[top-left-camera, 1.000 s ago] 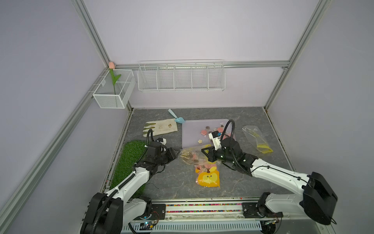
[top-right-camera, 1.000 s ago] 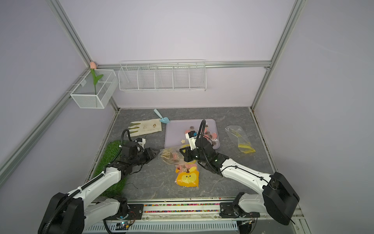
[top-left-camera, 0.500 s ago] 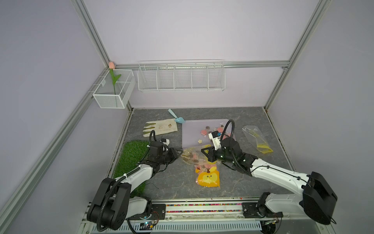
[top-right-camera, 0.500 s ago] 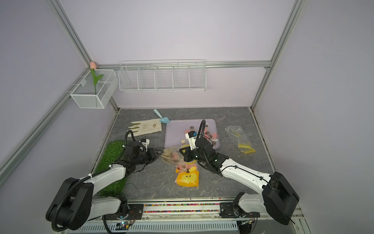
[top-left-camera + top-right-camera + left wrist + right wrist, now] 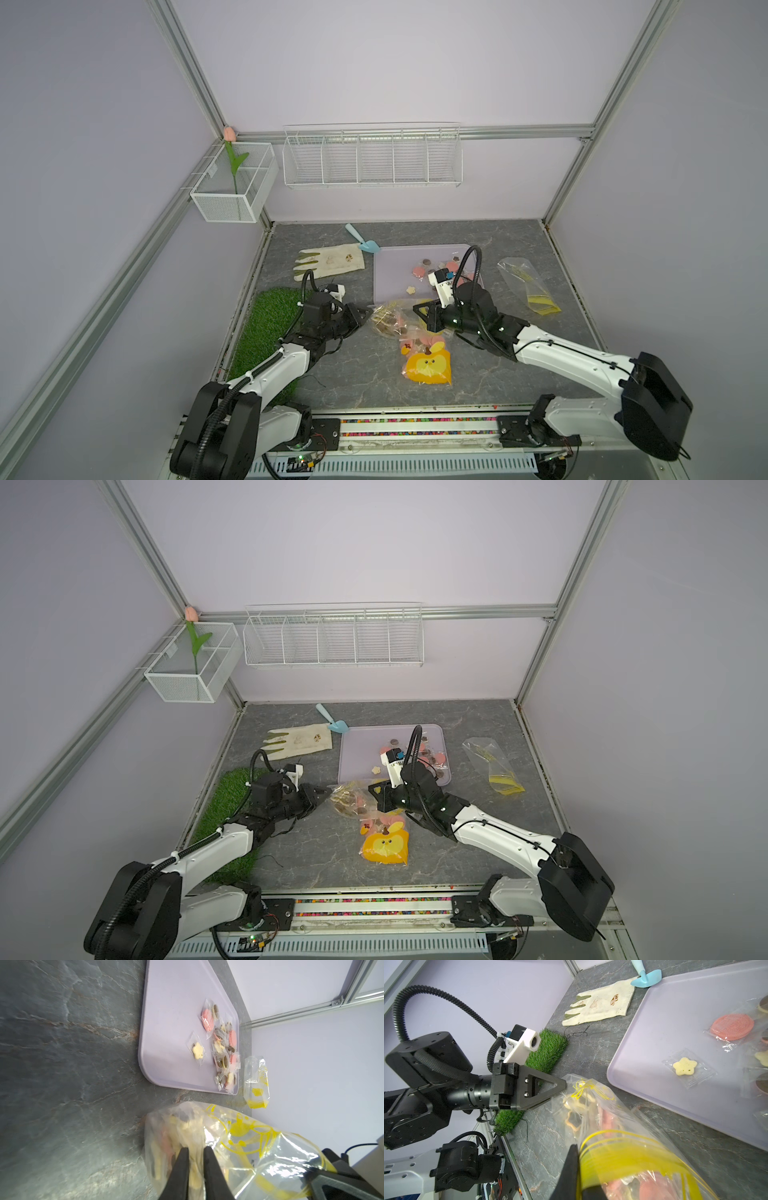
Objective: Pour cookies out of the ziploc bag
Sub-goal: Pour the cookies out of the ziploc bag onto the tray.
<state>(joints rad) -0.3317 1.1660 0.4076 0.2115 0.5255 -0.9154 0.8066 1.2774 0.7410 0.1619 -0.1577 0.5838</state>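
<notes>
Top view: ziploc bag on bench, between my left gripper and right gripper, beside tray
Left wrist: left gripper pinching bag film, cookies inside
Right wrist: right gripper clamped on bag's yellow mouth
Technique: raise left end, mouth over tray

Left fingers, right fingers pinched.

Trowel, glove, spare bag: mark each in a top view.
blue trowel (image 5: 369,247), in a top view, blade.
glove (image 5: 336,262), in a top view, palm.
spare bag (image 5: 521,277), in a top view, clear middle.
</notes>
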